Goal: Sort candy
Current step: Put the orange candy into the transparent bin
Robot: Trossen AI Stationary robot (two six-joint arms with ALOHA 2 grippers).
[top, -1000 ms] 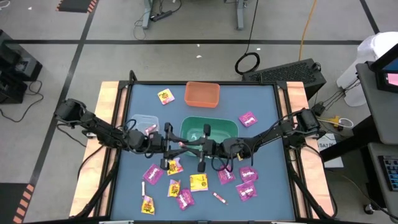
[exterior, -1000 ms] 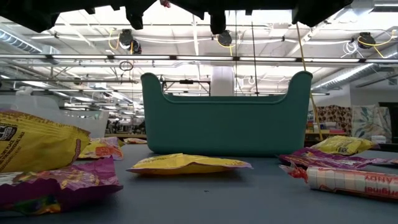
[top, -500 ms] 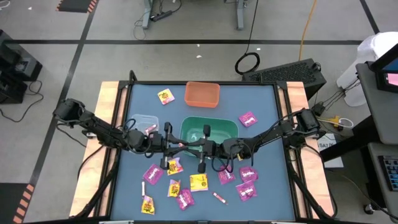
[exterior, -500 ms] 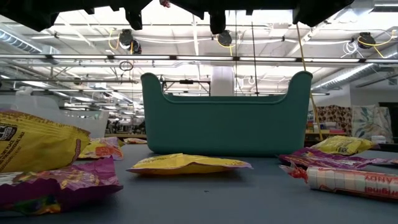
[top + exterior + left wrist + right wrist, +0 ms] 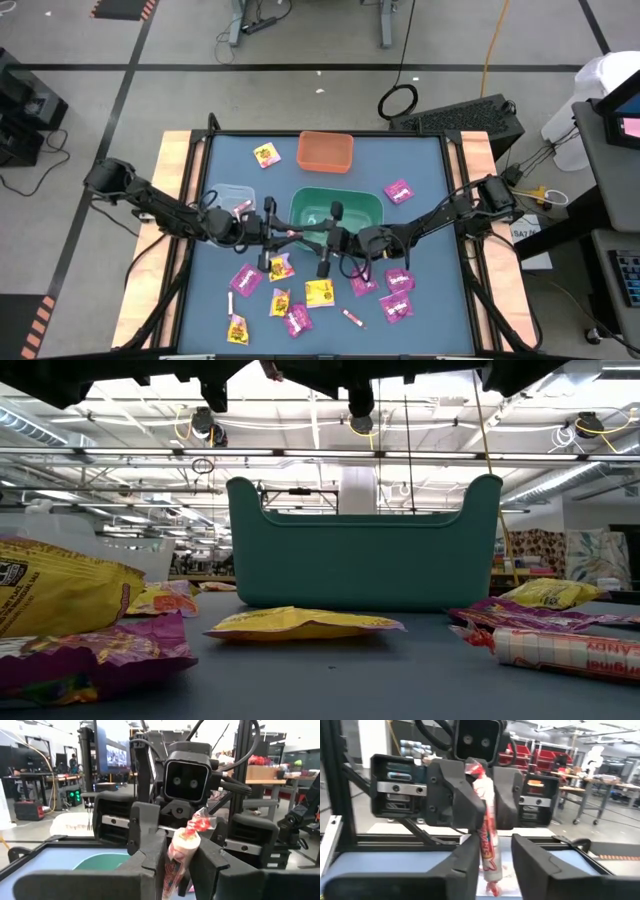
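Above the green bin [image 5: 335, 213], left gripper [image 5: 176, 851] clamping candy stick [image 5: 181, 850], right gripper [image 5: 492, 857] parted.

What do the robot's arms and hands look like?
Both arms are dark and jointed, with black cables along them. The left gripper has two chunky dark fingers, a flat grey bar with screws on each side, and a boxy black camera with two round lenses above it. The right gripper looks the same.
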